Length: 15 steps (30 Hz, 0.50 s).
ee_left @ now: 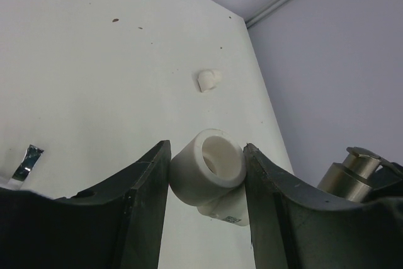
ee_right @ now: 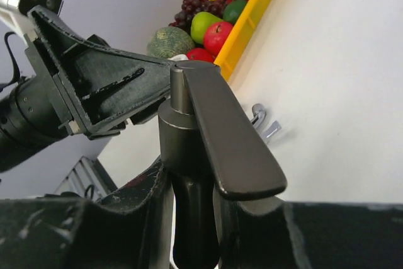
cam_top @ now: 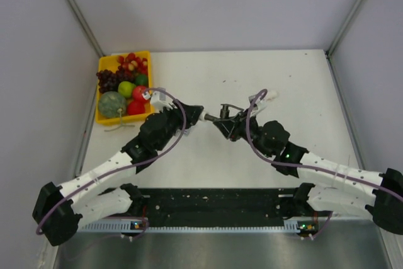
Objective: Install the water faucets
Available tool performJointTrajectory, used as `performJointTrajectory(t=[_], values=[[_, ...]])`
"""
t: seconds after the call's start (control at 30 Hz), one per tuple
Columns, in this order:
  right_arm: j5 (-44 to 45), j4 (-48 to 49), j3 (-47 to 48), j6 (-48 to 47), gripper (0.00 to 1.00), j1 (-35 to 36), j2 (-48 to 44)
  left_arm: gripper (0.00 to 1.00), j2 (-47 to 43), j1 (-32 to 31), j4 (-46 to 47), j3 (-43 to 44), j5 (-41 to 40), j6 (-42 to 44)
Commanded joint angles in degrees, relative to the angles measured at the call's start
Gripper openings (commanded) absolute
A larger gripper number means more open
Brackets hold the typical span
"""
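In wrist views: left pincer (ee_left: 206,150) clamps white fitting (ee_left: 209,174); right pincer (ee_right: 191,215), grey faucet (ee_right: 221,131).

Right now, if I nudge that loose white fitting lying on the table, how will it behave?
The loose fitting looks like small moulded plastic, so it is probably light and rigid. Its stubby, rounded shape suggests it would wobble or skid rather than roll far. The table looks smooth, so even a gentle push may send it sliding.
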Motion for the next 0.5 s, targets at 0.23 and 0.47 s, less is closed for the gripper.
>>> performJointTrajectory(t=[0.23,0.47], values=[[6.82,7.10,-5.59,21.38,0.00,0.10,0.40,0.00,-0.80,-5.77,34.83,-7.62,1.52,3.66],[4.90,8.94,-7.00,30.35,0.00,0.19,-0.30,0.00,-0.35,-8.50,39.50,-8.85,0.65,11.73]])
